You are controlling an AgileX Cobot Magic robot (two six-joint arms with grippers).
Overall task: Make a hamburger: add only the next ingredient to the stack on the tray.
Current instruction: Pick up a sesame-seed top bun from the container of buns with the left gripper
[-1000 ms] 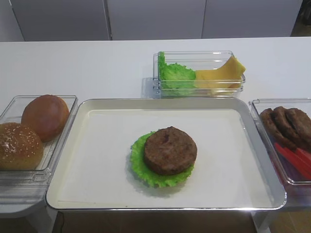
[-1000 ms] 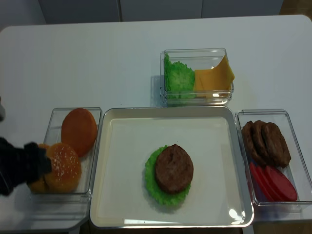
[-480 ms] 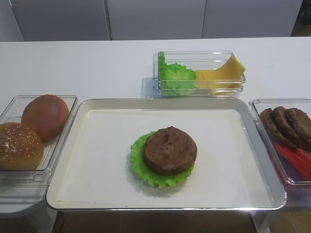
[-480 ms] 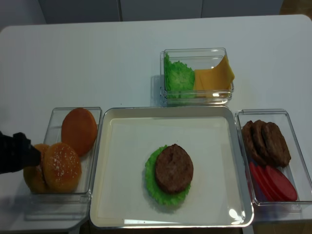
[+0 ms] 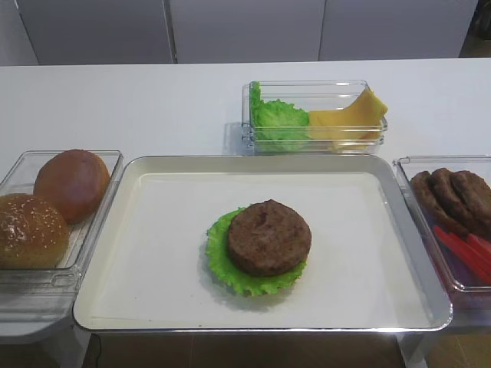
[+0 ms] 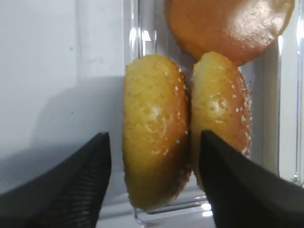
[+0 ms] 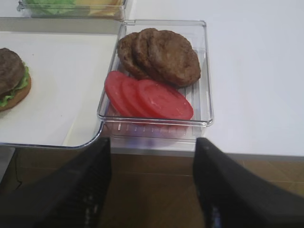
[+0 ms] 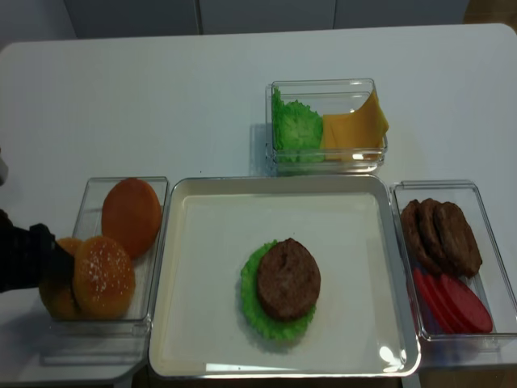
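The stack sits mid-tray [image 5: 153, 253]: a ruffled green lettuce leaf [image 5: 229, 274] under a dark-brown patty [image 5: 268, 236], also in the top view [image 8: 287, 279]. Two sesame-seeded bun tops stand on edge in the clear box at the left. One of them [image 6: 154, 142] is between the fingers of my left gripper [image 6: 153, 135], which is open, with gaps on both sides. The other [image 6: 221, 114] leans beside it. In the top view the left gripper [image 8: 48, 259] reaches in from the left edge beside the seeded bun [image 8: 103, 276]. My right gripper [image 7: 152, 190] hangs open and empty past the table's front edge.
A smooth seedless bun [image 5: 71, 184] fills the far end of the bun box [image 5: 15, 172]. A clear box with lettuce and cheese [image 5: 314, 115] stands behind the tray. At the right, a box holds several patties [image 7: 159, 54] and tomato slices [image 7: 149, 97].
My left gripper has come down around the seeded bun, and now sits at the box's left side. The stack on the tray is unchanged.
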